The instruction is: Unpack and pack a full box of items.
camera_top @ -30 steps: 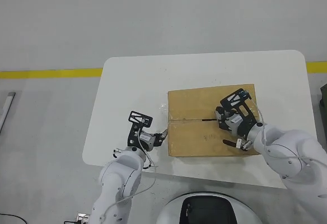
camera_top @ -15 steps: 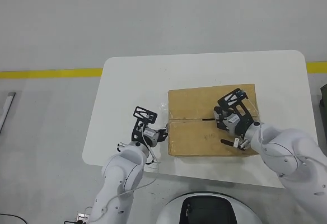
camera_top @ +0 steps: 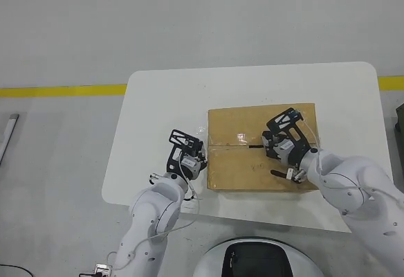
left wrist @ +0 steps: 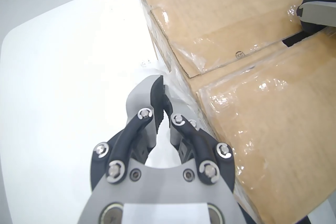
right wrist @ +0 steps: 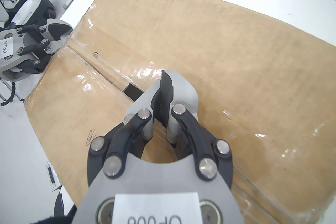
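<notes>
Squarely on the white table (camera_top: 160, 104), a closed cardboard box (camera_top: 247, 128) lies flat, with a clenched pincer at one end of its centre seam (left wrist: 252, 57) and another about halfway along it.
The box is a plain brown matte rectangle; its long axis and its seam run straight from the left gripper (left wrist: 162, 88) under the right gripper (right wrist: 165, 78) and beyond; glossy, wrinkled clear tape (left wrist: 236, 104) covers the flaps on both sides of the seam; the left gripper's fingers are pressed together just beside the box's end wall, with a loose end of tape at their tips; whether they pinch it I cannot tell; the right gripper, also squeezed closed and holding nothing, hangs over the box top; a dark slot (right wrist: 132, 91) in the seam sits just beside its tips, on the side towards the left gripper.
</notes>
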Controlling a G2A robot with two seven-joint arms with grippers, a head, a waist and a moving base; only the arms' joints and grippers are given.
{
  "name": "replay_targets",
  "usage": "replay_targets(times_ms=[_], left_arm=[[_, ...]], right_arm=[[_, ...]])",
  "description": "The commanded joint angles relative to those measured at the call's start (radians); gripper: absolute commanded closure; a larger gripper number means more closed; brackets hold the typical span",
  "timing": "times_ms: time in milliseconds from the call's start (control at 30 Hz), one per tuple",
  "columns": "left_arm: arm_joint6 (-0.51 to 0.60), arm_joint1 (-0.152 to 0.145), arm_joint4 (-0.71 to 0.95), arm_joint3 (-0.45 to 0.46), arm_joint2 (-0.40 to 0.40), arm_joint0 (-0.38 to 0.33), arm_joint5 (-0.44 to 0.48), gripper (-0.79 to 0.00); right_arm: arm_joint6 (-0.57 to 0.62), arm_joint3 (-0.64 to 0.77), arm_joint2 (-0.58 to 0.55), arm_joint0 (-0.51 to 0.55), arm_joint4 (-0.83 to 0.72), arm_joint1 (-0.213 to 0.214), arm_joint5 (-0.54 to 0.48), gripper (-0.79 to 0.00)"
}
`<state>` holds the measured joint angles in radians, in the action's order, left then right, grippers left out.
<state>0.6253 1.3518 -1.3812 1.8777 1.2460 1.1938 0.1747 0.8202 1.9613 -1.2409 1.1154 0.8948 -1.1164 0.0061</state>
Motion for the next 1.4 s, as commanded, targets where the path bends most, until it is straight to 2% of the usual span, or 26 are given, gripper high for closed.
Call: replay_targets(times_ms=[0,433,867,1300,1367], left_arm=[[-0.008,0.0,-0.008,0.002,-0.002,-0.001,-0.005,0.0],[-0.025,-0.004,-0.129,0.031,-0.023,0.006,-0.039,0.0],[-0.023,0.004,-0.277,0.081,-0.07,0.038,-0.187,0.0],[-0.004,0.011,-0.415,0.093,-0.096,0.041,-0.222,0.0],[0.009,0.013,-0.403,0.091,-0.096,0.04,-0.224,-0.332]], right_arm=[[0.0,-0.005,0.001,-0.003,0.0,-0.001,-0.002,0.0],[0.046,-0.039,0.011,-0.028,0.019,-0.003,-0.003,0.0],[0.067,-0.051,0.008,-0.034,0.03,-0.005,0.007,0.0],[0.076,-0.044,0.001,-0.027,0.033,-0.006,0.01,0.0],[0.074,-0.044,0.0,-0.026,0.032,-0.006,0.009,0.0]])
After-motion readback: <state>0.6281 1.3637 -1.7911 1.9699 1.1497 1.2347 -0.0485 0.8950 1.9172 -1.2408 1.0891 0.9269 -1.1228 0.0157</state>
